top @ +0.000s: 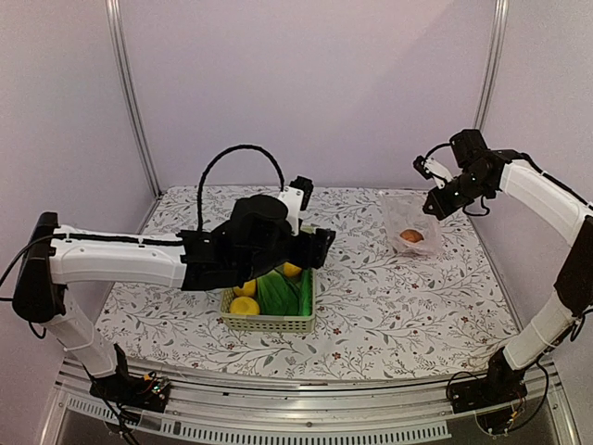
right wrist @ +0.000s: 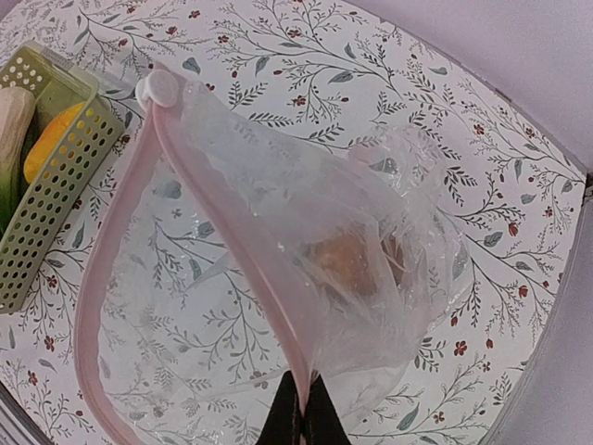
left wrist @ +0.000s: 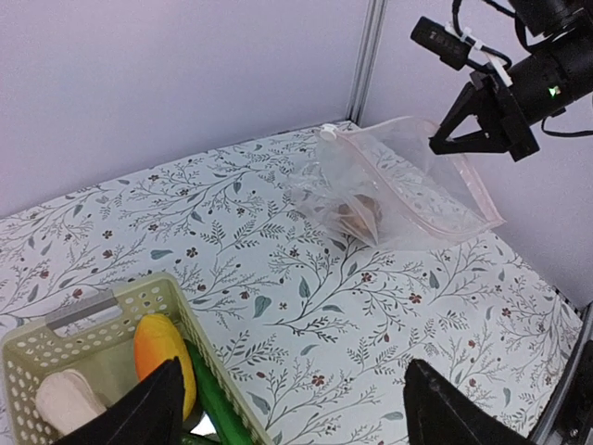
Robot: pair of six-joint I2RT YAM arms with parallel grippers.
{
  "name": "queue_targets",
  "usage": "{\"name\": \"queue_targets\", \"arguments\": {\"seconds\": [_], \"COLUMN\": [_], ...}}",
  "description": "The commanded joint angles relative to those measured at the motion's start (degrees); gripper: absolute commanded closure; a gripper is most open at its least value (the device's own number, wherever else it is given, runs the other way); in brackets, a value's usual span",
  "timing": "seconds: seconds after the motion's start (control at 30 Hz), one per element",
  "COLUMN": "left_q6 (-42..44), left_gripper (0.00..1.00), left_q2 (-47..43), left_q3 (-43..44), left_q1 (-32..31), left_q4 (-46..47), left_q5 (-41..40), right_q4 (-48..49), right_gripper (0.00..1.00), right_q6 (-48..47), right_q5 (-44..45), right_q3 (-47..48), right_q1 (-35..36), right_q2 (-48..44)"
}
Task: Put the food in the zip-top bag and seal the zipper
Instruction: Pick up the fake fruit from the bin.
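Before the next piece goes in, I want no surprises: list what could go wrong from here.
The right gripper pinches just one spot of the zipper, so the mouth of the zip-top bag sags and a bulky piece may snag. The brown-orange piece inside could roll out if the bag tips. The open left gripper hovers over a crowded basket; it may nudge neighbours.

one basket (top: 269, 324), one zip-top bag (top: 398, 213), three yellow fruits (top: 245, 305), one brown piece (top: 411, 236), one cucumber (left wrist: 211, 397)
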Motion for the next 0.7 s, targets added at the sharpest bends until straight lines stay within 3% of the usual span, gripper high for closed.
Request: {"name": "queue_targets", "arguments": {"seconds": [0.0, 0.67], "left_q6": [-3.0, -13.9], "left_gripper": [0.19, 0.25], "left_q2": [1.0, 2.9], "left_q3": [1.2, 0.4], "left_q1": [1.8, 7.8], "left_q4": [-3.7, -17.8], "left_q5": [0.3, 5.5], "right_q4": [1.2, 1.0], "right_gripper": [1.0, 1.0], "right_q6": [-0.2, -0.4], "right_q5": [-1.5, -2.2], "right_q3": [-1.7, -3.3], "right_q1": [0.3, 0.5], "right_q2": [-1.2, -3.5]}}
